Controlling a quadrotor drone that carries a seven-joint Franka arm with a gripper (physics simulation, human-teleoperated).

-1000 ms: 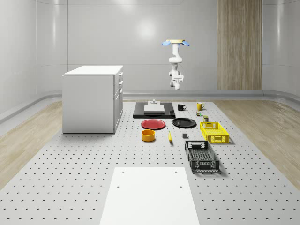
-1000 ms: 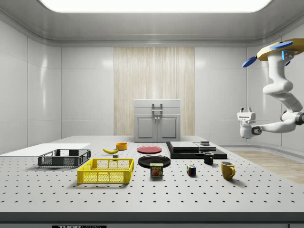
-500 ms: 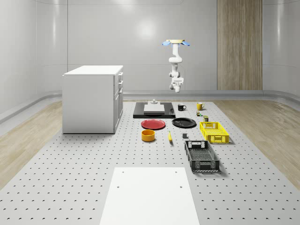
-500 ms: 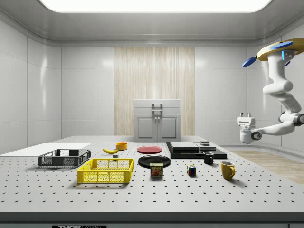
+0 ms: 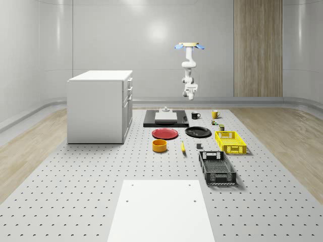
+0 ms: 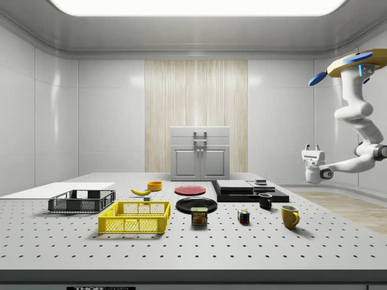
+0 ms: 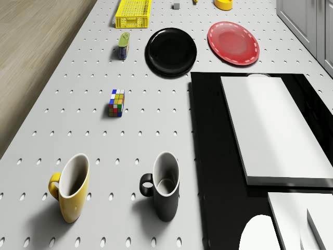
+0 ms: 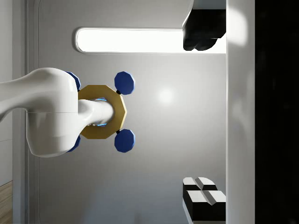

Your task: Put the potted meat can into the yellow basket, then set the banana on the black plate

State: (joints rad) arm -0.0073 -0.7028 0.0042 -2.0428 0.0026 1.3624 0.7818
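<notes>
The potted meat can stands on the table between the yellow basket and the black plate. The banana lies further along, beside an orange bowl. My drone hovers high over the table's far end, above the mugs and the black slab. The arm hangs below it, and the gripper points upward, open and holding nothing, far from the can and the banana. In the wrist view the drone shows against the ceiling.
Below the drone stand a yellow mug, a black mug, a Rubik's cube and a black slab carrying white blocks. A red plate, orange bowl, black crate and white cabinet are also on the table.
The wrist has turned, so the gripper now points straight up and sits slightly lower. The drone has held its place. Nothing on the table has moved.
</notes>
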